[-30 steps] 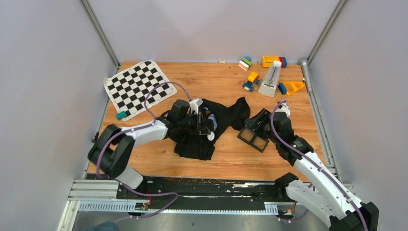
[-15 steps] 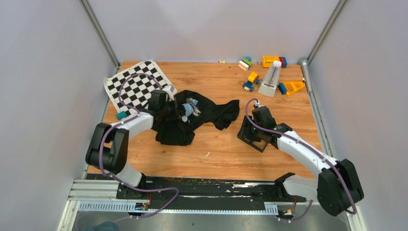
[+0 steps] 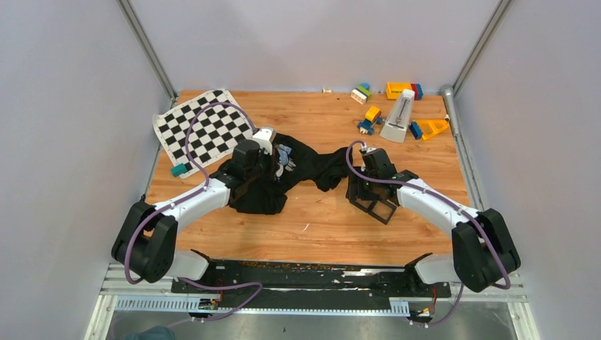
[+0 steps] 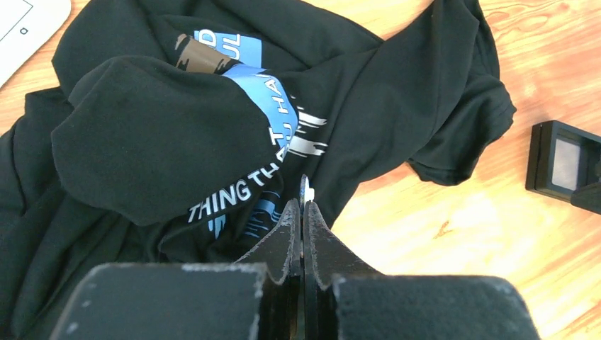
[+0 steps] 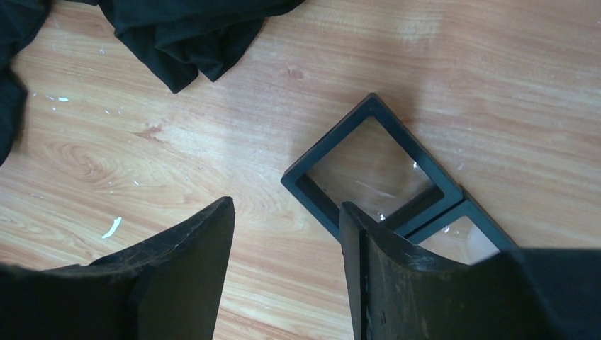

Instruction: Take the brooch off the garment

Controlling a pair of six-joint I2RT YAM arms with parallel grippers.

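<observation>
The garment (image 3: 312, 161), a black T-shirt with blue and white print, lies crumpled mid-table. It fills the left wrist view (image 4: 177, 134), and a corner shows in the right wrist view (image 5: 184, 28). My left gripper (image 4: 302, 207) is shut over the shirt's middle. It pinches a thin white sliver at its tips, the brooch (image 4: 305, 191) seen edge-on. I cannot tell whether the brooch still touches the cloth. From above, the left gripper (image 3: 275, 164) sits over the print. My right gripper (image 5: 287, 207) is open and empty above the edge of a black frame, right of the shirt (image 3: 358, 190).
Two black square frames (image 5: 375, 166) lie partly under the right gripper, also seen from above (image 3: 375, 205). A chequered mat (image 3: 202, 127) lies back left, with a small teal block (image 3: 178, 170) near it. Toy blocks and a metronome (image 3: 398, 117) stand back right. A white scrap (image 3: 306, 227) lies on the wood.
The shirt has been dragged left and bunched since a second ago. My left gripper moved left, then back over the print. My right arm swung left from over the frames to their left edge.
</observation>
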